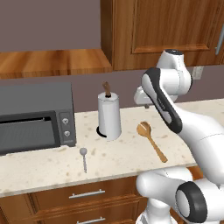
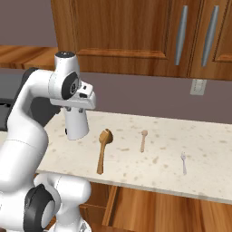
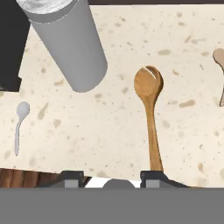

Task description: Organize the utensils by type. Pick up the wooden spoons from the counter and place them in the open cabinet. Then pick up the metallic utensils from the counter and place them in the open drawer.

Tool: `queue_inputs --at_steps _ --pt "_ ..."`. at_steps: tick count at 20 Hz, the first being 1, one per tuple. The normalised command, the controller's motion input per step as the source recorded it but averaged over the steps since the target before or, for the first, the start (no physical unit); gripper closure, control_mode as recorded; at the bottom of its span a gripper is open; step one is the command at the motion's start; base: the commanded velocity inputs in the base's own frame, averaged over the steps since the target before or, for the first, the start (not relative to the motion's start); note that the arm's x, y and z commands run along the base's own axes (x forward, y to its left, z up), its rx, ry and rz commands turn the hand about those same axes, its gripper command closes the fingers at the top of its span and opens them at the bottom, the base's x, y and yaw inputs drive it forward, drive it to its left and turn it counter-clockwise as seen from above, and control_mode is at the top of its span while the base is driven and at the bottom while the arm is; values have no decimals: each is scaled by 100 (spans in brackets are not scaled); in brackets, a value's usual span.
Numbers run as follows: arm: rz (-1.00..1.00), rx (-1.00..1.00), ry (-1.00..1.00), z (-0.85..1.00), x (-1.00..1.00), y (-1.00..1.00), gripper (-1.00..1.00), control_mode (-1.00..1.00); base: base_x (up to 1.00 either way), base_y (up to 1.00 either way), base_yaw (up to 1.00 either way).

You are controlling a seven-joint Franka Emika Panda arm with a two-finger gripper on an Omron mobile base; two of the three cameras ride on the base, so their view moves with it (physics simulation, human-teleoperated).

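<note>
A long wooden spoon [image 1: 151, 141] [image 2: 103, 149] [image 3: 149, 114] lies on the beige counter [image 1: 39, 170], bowl toward the wall. A smaller, paler wooden spoon [image 2: 143, 139] [image 3: 221, 74] lies to its right. A small silver spoon [image 1: 83, 157] [image 3: 19, 124] rests to the left, near the front edge. Another thin silver utensil [image 2: 183, 162] lies far right. My gripper [image 3: 113, 178] hangs open and empty above the counter, its fingertips high up, left of the long spoon. The open cabinet's shelf floor [image 1: 52, 61] is up on the left.
A white paper towel roll [image 1: 109, 116] [image 2: 77, 122] [image 3: 72, 41] stands by the long spoon's bowl. A dark toaster oven [image 1: 35, 118] sits at the left. Base drawers with silver handles [image 1: 86, 194] are under the counter. Closed wall cabinets [image 2: 136, 31] hang above.
</note>
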Motion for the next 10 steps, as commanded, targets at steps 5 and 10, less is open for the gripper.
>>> queue_inputs --at_steps 5,10 --pt "0 0 0 -6 -7 -5 -100 -100 0 0 0" --pt "0 0 4 -20 -6 -20 -100 -100 0 0 0"
